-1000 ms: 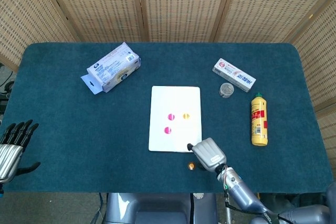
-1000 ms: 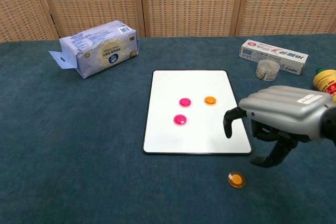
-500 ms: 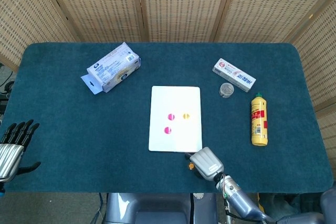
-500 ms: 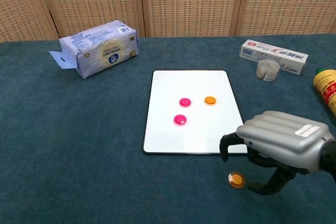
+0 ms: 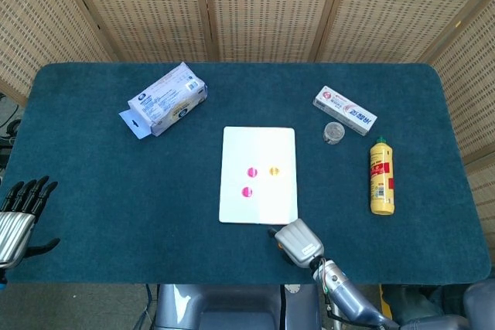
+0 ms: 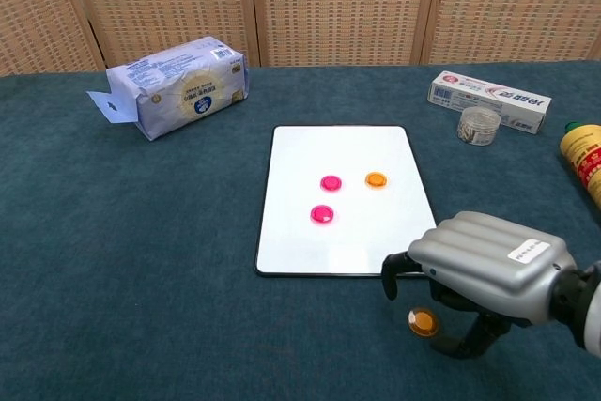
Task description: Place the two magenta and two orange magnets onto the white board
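The white board point(image 5: 258, 160) point(image 6: 340, 152) lies mid-table with two magenta magnets point(image 6: 331, 182) point(image 6: 322, 214) and one orange magnet point(image 6: 376, 179) on it. A second orange magnet point(image 6: 423, 322) lies on the cloth just off the board's near right corner. My right hand point(image 5: 298, 242) point(image 6: 481, 273) hovers over that loose magnet with its fingers curled down around it, and nothing is held. In the head view the hand hides the magnet. My left hand point(image 5: 17, 218) hovers over the far left table edge, fingers apart, holding nothing.
A blue-white tissue pack point(image 6: 178, 85) lies at the back left. A toothpaste box point(image 6: 488, 99), a small clear jar point(image 6: 479, 125) and a yellow bottle point(image 5: 380, 176) sit on the right. The table's near edge is close behind my right hand.
My right hand has moved from over the board's near right corner toward the near edge and down, now covering the loose orange magnet. The left hand has stayed still.
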Robot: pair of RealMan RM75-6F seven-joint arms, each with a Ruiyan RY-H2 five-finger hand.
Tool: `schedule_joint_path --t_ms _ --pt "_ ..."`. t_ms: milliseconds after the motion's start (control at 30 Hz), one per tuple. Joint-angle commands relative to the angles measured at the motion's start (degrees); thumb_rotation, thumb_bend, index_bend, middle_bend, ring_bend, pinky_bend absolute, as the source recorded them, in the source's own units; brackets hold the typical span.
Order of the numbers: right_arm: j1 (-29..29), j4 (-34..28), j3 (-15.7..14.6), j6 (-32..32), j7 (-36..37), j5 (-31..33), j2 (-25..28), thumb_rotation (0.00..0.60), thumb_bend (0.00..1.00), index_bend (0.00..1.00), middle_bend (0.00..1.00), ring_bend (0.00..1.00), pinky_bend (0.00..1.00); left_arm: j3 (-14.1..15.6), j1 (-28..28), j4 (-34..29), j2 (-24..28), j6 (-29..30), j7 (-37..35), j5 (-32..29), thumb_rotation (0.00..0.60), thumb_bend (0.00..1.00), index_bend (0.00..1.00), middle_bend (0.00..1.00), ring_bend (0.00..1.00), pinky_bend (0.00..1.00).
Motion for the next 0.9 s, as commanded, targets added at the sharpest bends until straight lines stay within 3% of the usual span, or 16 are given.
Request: schedule_joint_path --t_ms 33,900 --pt "-0.2 0.32 0.37 -0.23 -0.39 0.09 -0.21 0.6 0.31 0.35 0.96 0.93 1.0 -0.01 -0.04 -0.02 0.02 -0.07 -0.05 -0.04 0.6 0.0 0.0 0.0 0.0 0.0" --pt "-0.7 0.54 2.57 -2.9 -4.71 3.27 -1.28 0.6 0.34 0.37 0.96 0.93 1.0 0.0 -0.06 -0.08 0.19 -0.12 -0.38 -0.05 0.6 0.0 0.0 0.0 0.0 0.0"
